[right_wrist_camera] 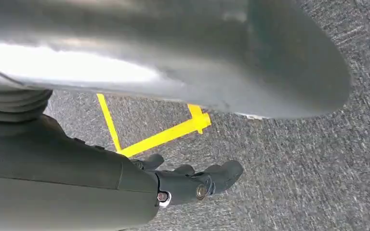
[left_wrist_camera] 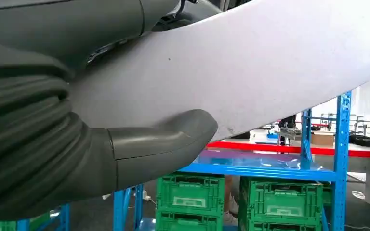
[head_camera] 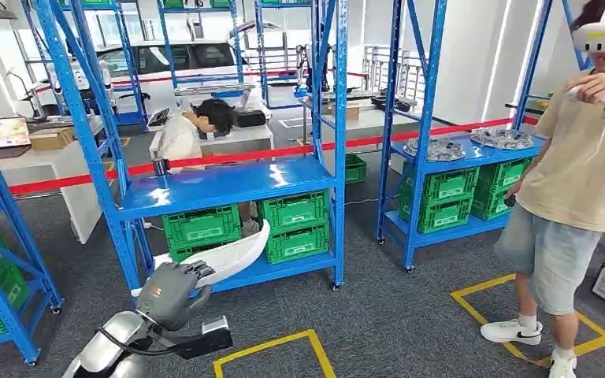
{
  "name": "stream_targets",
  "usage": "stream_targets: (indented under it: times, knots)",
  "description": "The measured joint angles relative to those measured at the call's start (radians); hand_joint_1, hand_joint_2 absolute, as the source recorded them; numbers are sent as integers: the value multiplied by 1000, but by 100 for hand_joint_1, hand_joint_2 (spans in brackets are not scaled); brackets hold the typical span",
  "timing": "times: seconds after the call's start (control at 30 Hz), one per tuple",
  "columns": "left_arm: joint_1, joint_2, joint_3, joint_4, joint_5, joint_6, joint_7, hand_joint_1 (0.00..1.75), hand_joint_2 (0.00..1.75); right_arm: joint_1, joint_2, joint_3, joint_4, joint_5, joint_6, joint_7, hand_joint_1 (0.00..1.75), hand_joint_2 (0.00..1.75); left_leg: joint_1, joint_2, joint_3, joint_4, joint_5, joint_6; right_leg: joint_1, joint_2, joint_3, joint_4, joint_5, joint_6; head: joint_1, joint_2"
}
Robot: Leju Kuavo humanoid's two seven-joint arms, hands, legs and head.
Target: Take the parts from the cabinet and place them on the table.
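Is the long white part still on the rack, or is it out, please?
Out: the left hand holds the white part in front of the blue rack, whose middle shelf is bare.

Left hand (left_wrist_camera: 139, 144) grips white part (left_wrist_camera: 270, 72)

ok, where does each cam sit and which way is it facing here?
Head: high on the body, looking forward and down at blue racks; left hand holds the white curved part.
Left wrist: behind the left hand, facing a blue rack with green crates.
Right wrist: behind the right hand, facing the carpet and yellow floor tape.
Shared: head and left wrist views both show the part.
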Motion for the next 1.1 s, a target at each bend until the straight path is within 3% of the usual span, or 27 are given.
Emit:
stream_targets:
  times: [0.37,0.4,0.43,0.47,0.5,0.53,0.6,0.63,0.67,0.7,0.73,0.8,0.83,0.87,0.9,0.97,1.0,1.03,1.1]
  knots:
    - [1,0,0,2,0,0,0,175,175,0,0,-3,0,-7,0,15,0,0,-1,0,-11,7,0,2,0,0,-6,0,6,10,0,0]
    - [0,0,0,2,0,0,0,175,175,0,0,-4,0,-9,0,16,0,0,-5,-1,-15,13,-2,4,-8,0,-4,-8,10,16,0,0]
    - [0,2,0,2,0,0,0,175,175,0,2,-6,0,-10,0,17,0,0,-7,-5,-11,7,-4,21,-10,-2,-1,-14,14,25,0,0]
    - [-1,2,0,0,0,0,0,175,175,0,2,-7,0,-10,-1,18,0,0,-6,-2,1,-16,4,31,-6,-2,6,-32,19,31,0,0]
    - [1,-4,0,-2,0,0,0,175,175,0,0,-8,0,-11,-2,18,0,0,8,4,23,-54,27,31,-6,-5,9,-18,15,29,0,0]
    - [-2,-5,0,-1,0,0,0,175,175,-1,-1,-8,0,-11,-2,18,0,0,9,4,28,-69,31,35,1,-2,-6,12,-17,31,0,0]
    - [-3,-5,0,-1,0,-2,2,175,175,-1,-1,-8,0,-12,-2,23,0,0,11,8,19,-67,39,36,-3,0,-72,156,-104,36,1,0]
    - [0,-5,0,0,0,-3,1,175,175,0,-1,-8,0,-13,-3,24,0,0,11,8,12,-64,40,35,-7,0,-102,222,-132,40,1,0]
    - [4,-6,-1,0,0,-3,1,175,175,2,-1,-8,0,-13,-2,25,0,0,13,8,5,-60,43,32,-11,0,-114,250,-137,44,2,0]
    - [7,-8,-1,1,0,-3,0,175,175,2,-1,-8,0,-13,-3,26,0,0,16,8,-5,-52,45,27,-15,-1,-106,234,-122,49,2,0]
    - [8,-8,-1,2,0,-4,1,175,175,2,-2,-9,0,-13,-3,26,0,0,22,9,-16,-43,46,21,-20,-2,-78,181,-91,55,1,0]
    - [7,-8,-1,2,-1,-4,1,175,175,1,-3,-9,0,-13,-3,24,0,0,37,11,-44,-6,42,1,-33,-10,17,15,-27,74,1,0]
    - [6,-7,-1,2,-1,-4,1,175,175,-2,-2,-9,0,-13,-2,25,0,0,28,10,-54,12,38,-14,-25,-20,-3,30,-39,73,3,0]
    - [6,-5,-1,2,-1,-7,2,175,175,-2,4,-10,0,-13,-3,24,0,0,32,12,-62,31,29,-21,-26,-16,-12,30,-30,49,5,0]
    - [6,-5,-1,2,0,-7,1,175,175,-1,1,-12,0,-13,-3,26,0,0,28,14,-60,28,30,-27,-26,-14,-17,41,-32,34,3,0]
    - [6,-5,-1,2,0,-7,3,175,175,0,1,-19,0,-13,-2,27,0,0,33,20,-55,20,38,-34,-23,-9,-21,45,-26,17,3,0]
    - [6,-5,-1,3,0,-7,3,175,175,-1,1,-22,0,-13,-2,28,0,0,36,17,-64,27,26,-38,-25,-8,-18,43,-19,5,3,0]
    - [6,-4,-1,2,0,-8,3,175,175,-1,1,-24,0,-13,-2,28,0,0,36,11,-76,60,-12,-39,-25,-5,-22,43,-14,0,4,0]
    - [6,-2,-1,3,0,-8,3,175,175,0,1,-26,0,-13,0,27,0,0,32,1,-126,208,-109,-38,-23,4,-32,43,-4,-6,3,0]
